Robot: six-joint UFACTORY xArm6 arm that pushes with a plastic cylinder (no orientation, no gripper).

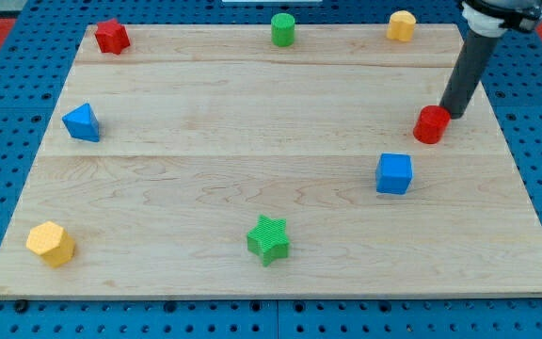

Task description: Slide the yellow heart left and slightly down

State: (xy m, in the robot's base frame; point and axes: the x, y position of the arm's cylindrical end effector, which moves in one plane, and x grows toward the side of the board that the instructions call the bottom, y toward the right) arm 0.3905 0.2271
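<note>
A yellow block (401, 25), rounded like a heart, sits at the board's top edge towards the view's right. My tip (451, 114) is well below it and a little to its right, at the upper right side of a red cylinder (430, 125), touching or nearly touching it. The dark rod rises from the tip towards the view's top right corner.
A blue cube (394, 174) lies below the red cylinder. A green cylinder (282, 29) and a red block (111, 36) sit along the top edge. A blue block (82, 122) is at the left, a yellow hexagonal block (50, 244) at bottom left, a green star (269, 238) at bottom centre.
</note>
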